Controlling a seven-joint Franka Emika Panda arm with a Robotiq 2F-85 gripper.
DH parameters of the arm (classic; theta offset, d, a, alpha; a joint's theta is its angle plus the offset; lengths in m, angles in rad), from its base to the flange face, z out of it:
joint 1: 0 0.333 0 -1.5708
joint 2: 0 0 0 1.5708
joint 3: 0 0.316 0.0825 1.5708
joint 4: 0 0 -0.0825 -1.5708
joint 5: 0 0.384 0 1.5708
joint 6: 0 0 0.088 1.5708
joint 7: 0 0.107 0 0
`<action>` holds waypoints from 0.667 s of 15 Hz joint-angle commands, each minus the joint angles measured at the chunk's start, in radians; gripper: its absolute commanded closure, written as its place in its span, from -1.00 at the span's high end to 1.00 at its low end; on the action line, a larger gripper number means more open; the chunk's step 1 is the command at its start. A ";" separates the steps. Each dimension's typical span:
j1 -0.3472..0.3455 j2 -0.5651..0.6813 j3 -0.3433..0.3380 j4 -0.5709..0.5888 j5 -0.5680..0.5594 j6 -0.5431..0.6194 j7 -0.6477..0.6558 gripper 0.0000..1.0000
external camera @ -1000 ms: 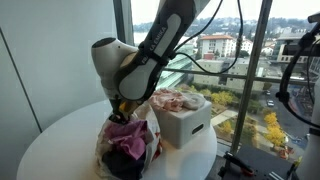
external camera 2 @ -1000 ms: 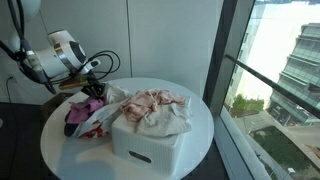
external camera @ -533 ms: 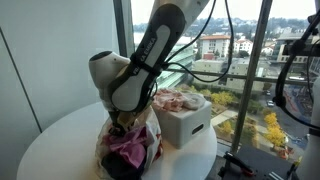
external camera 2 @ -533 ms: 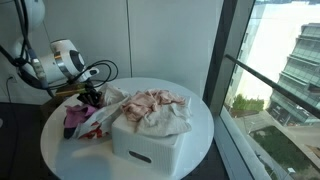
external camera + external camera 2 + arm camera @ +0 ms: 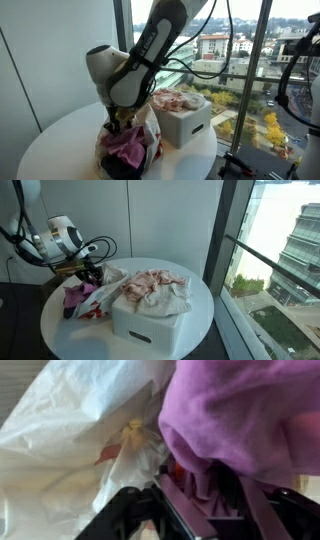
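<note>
Lower and closer to the table's edge than a second ago, the arm [image 5: 128,75] has sunk its wrist into the mouth of the plastic bag [image 5: 152,128], and the purple cloth [image 5: 127,148] now lies slightly lower. In the wrist view that cloth [image 5: 250,410] is soft, fuzzy and rounded, lying against the black jaws. They stand about half open; whether they pinch it, I cannot tell. The bag [image 5: 80,430] is thin, crinkled, translucent white film with a yellow and red print. It sits on the round white table [image 5: 195,300], touching a smooth, white, round-cornered box [image 5: 145,325] heaped with crumpled pale pink cloths [image 5: 155,285].
</note>
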State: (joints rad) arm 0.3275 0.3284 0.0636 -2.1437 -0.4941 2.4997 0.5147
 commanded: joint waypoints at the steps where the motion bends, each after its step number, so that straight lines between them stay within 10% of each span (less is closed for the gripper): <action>1: -0.030 -0.166 0.020 -0.097 0.093 0.019 -0.050 0.74; 10: -0.209 -0.501 -0.009 -0.235 0.109 -0.020 0.084 1.00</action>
State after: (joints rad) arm 0.1917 -0.0668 0.0563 -2.3253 -0.4069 2.4949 0.5624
